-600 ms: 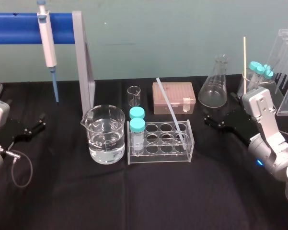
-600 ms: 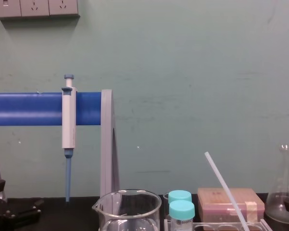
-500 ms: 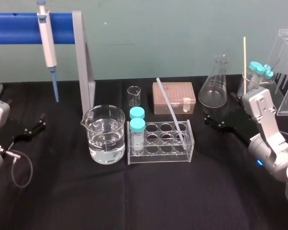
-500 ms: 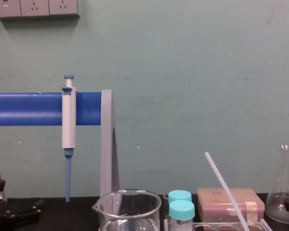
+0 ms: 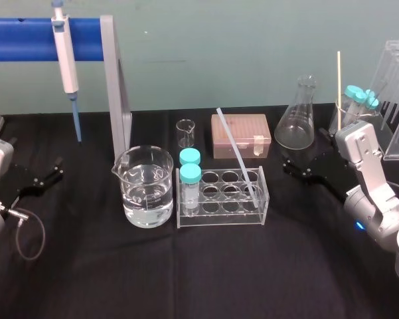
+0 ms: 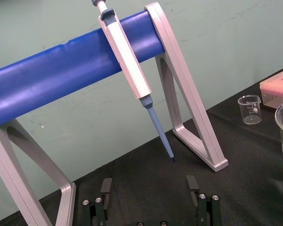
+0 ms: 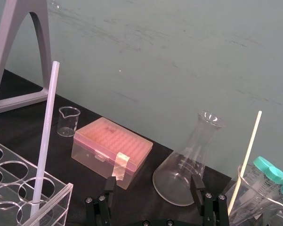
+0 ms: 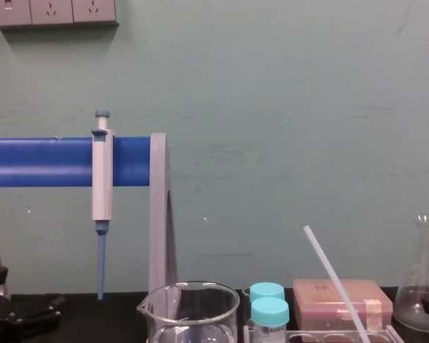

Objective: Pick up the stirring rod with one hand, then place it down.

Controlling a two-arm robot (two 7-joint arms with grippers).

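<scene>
Leaning in rack (image 5: 220,206), thin translucent whitish stirring rod (image 5: 238,154), right gripper (image 5: 295,169) spread empty by flask (image 5: 297,126), left gripper (image 5: 53,169) spread, parked left

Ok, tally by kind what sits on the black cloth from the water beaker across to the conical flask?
Clear glass beakers: 2, one large with water, one small empty
Teal-capped clear vials: 2
Clear plastic tube rack: 1
Translucent whitish stirring rod: 1
Pink lidded plastic box: 1
Clear glass conical flask: 1
Total: 8
</scene>
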